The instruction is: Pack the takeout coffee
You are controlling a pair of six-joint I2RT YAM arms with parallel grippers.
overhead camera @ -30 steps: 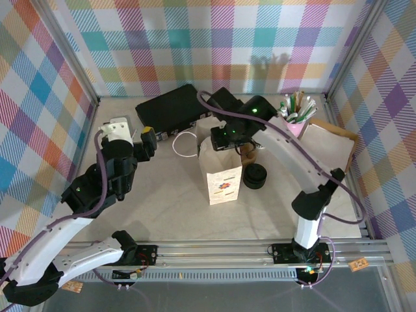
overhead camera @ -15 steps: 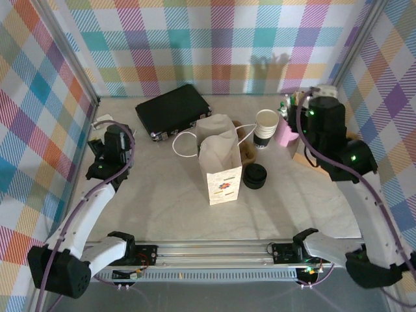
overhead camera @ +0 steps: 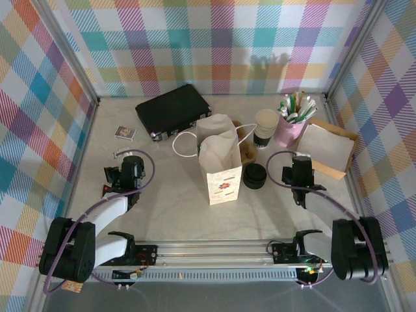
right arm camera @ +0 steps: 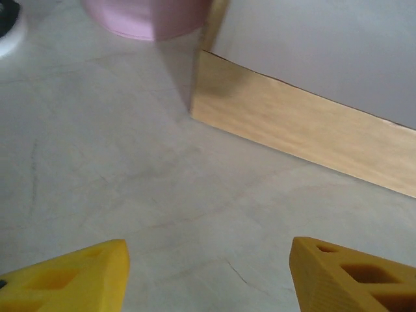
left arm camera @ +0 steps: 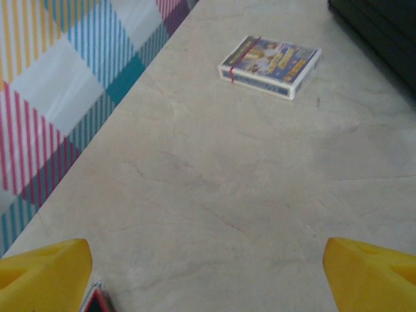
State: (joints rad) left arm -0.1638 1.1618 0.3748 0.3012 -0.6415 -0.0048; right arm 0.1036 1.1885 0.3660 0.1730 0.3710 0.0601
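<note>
One takeout coffee point(overhead camera: 266, 127) stands toward the tabletop's point(overhead camera: 169, 208) far edge, between one paper bag point(overhead camera: 221, 166) and one pink cup point(overhead camera: 290, 130). One stack of black lids point(overhead camera: 255, 176) sits nearer. The left hand point(left arm camera: 208, 270) and right hand point(right arm camera: 208, 273) are both spread, pinching nothing.

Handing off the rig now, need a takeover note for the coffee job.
Left gripper: open, empty, low over the table.
Right gripper: open, empty, facing the pink cup.
Cup: upright on the table, between bag and pink cup, behind the lids.
Done: nothing packed yet.
Left: pick up the cup and set it in the bag.
</note>
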